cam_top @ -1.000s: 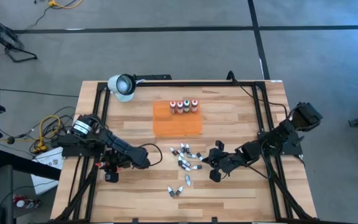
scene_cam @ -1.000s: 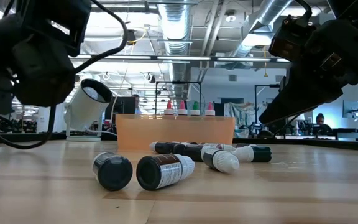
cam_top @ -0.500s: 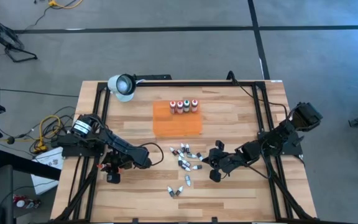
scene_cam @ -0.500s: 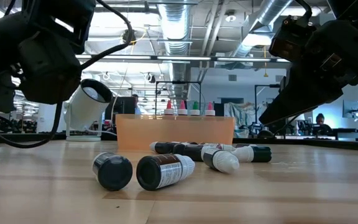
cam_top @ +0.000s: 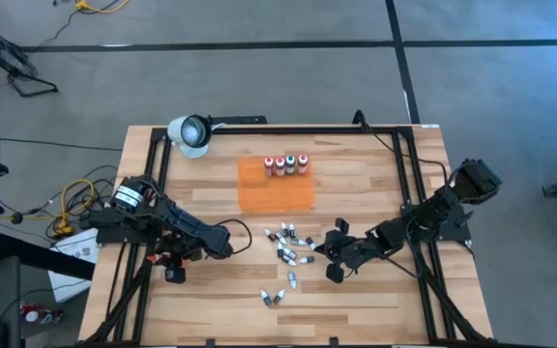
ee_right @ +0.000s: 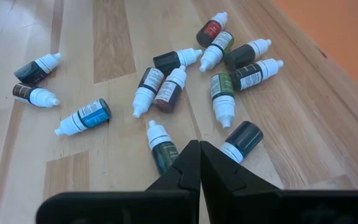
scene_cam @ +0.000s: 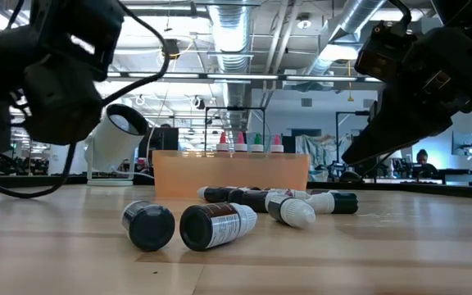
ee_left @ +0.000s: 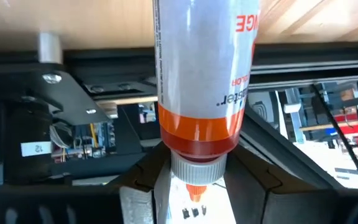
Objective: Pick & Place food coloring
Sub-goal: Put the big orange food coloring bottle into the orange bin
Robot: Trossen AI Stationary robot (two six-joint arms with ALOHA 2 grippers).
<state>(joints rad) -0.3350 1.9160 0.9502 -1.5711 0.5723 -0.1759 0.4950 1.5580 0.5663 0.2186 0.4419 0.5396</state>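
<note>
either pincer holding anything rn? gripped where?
Left pincer holds an orange food coloring bottle, gripped at its cap and neck end. Right pincer is shut on nothing, hovering over the loose vials.

We see a wooden desk (cam_top: 356,174) with a flat orange tray (cam_top: 276,194) lying on its far middle part. A white lamp (cam_top: 190,133) sits at the desk's far left corner, well apart from the tray. Yellow cables (cam_top: 71,208) lie on the floor off the desk's left edge, near a white sheet (cam_top: 69,267).
</note>
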